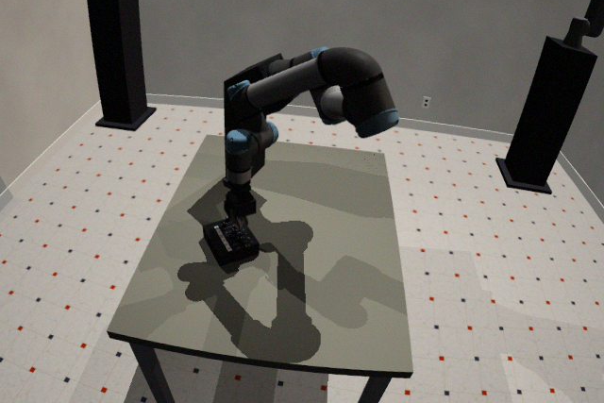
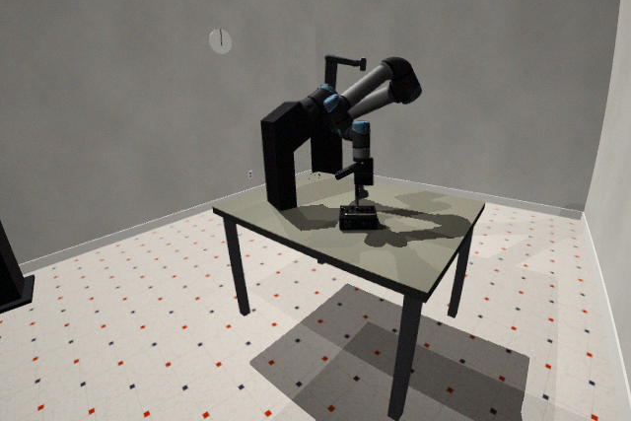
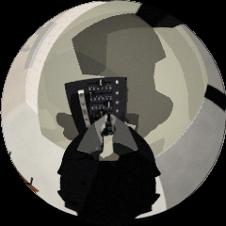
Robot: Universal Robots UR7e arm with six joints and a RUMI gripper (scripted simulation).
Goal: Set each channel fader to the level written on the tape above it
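From the wrist view, the claw (image 3: 108, 126) sat nearest, its two fingers pressed fully together with nothing between them, their joined tip pointing down at the near edge of the lighting desk (image 3: 97, 101). The tip stood over the closest of the fader rows, at or just above the panel; whether it actually touched a fader knob could not be told. Beyond the tip the desk showed as a small black box with several fader tracks running across it and a pale strip of tape (image 3: 83, 107) along its left side; the writing on the tape was too small to read.

In the top view the desk (image 1: 231, 243) lay on the left half of the grey counter (image 1: 336, 252), turned at a slight angle to the counter's edges, with the claw (image 1: 237, 221) hanging straight down over its far end. The arm (image 1: 293, 81) folded back from there to a dark pedestal (image 2: 279, 156) standing at the counter's far edge. Farther off, two tall black stands (image 1: 117, 52) stood on the tiled floor (image 1: 487, 266) near the grey wall.
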